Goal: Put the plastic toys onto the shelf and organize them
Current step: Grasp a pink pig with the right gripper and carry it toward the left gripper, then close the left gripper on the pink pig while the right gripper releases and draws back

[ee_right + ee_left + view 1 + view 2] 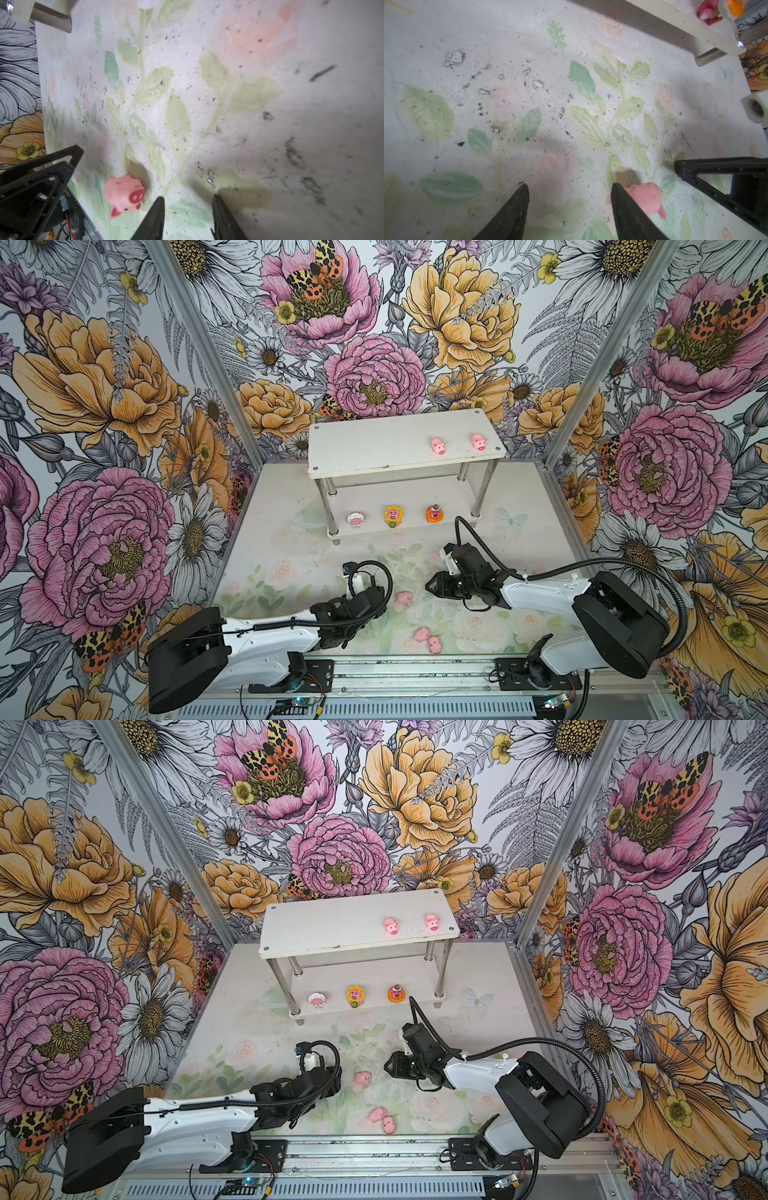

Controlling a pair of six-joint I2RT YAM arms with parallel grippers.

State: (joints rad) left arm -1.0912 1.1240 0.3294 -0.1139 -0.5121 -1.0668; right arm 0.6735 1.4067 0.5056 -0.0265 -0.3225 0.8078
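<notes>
Against the back wall, on the desk (291, 560), stands the white two-tier shelf (374, 448) on shiny metal legs, by far the largest thing in both top views. Its top tier carries two tiny pink pigs toward the right end. The inner pig (437, 445) and the outer pig (478, 442) sit apart from each other, snouts facing the front. Its lower tier holds three slightly larger figures, upright and spaced in a row along the front edge: the white-hooded figure (355, 519), the sunflower figure (393, 516) and the orange figure (434, 514).

Nearer the front, both arms reach low over the desk. The left claw (569, 185) has its fingers spread wide with only the printed desk surface between them. The right claw (188, 196) stands parted too, more narrowly, and grips nothing.

Between the two claws the lone pig (404, 597) lies on the desk. Each wrist view shows it just beside the outer face of one finger, inside neither gap. Closer to the front rail, the front pig (422, 634) and the rail-side pig (435, 644) lie pressed together on the desk.
</notes>
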